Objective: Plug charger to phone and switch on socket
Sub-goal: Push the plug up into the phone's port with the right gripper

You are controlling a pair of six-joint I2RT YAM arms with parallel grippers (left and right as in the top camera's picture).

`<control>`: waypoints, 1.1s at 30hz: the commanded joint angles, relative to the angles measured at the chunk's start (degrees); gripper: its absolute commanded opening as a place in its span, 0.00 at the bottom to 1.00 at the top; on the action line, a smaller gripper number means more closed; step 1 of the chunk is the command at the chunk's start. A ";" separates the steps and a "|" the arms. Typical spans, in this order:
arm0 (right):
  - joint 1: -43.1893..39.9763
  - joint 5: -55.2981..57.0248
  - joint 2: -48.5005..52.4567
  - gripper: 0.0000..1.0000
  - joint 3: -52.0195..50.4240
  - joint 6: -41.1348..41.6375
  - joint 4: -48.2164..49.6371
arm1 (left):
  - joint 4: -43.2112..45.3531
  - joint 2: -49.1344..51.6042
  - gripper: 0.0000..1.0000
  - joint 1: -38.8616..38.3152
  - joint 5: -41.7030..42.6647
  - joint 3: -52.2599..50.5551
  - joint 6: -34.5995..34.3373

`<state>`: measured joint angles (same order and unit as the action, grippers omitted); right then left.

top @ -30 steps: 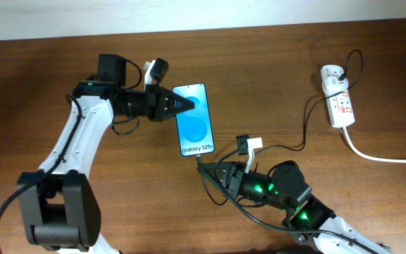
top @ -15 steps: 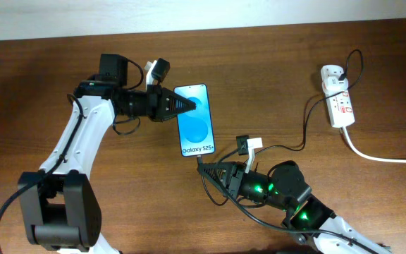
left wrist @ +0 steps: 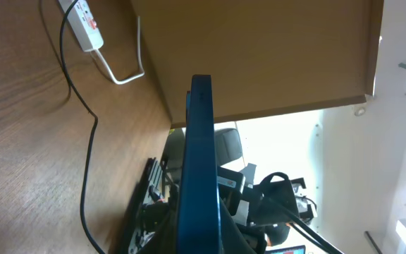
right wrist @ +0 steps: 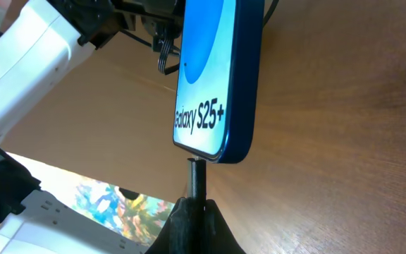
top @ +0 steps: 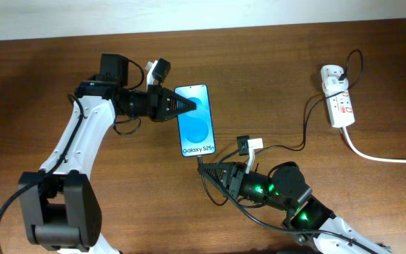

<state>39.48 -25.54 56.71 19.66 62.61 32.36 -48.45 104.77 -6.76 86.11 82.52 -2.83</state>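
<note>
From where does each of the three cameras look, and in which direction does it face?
Overhead: above the table, facing straight down; the left arm, the right arm, the phone and the socket show.
Left wrist: on the left arm, facing along the left gripper across the table toward the socket; the phone stands edge-on before it.
Right wrist: behind the right gripper, facing the phone's bottom edge; the gripper pinches the charger tip, with the left arm beyond.
Shared: all views show the phone; overhead and left wrist share the socket.
</note>
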 commanded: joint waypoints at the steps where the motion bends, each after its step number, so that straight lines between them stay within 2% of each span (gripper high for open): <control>1: 0.24 4.04 0.09 0.04 0.44 -0.57 2.62 | -0.59 -0.22 0.00 -1.51 1.14 0.94 -0.57; 24: 0.22 3.65 0.09 0.04 0.50 -0.13 2.14 | -0.85 -0.22 0.00 -3.93 1.11 0.94 -0.57; 33: 0.26 1.79 0.09 0.04 0.50 -0.15 1.42 | -0.70 -0.22 0.00 -1.25 1.33 0.94 -1.01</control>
<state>39.86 -25.54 56.84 19.33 63.00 33.08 -48.49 104.77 -8.03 85.47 83.15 -3.03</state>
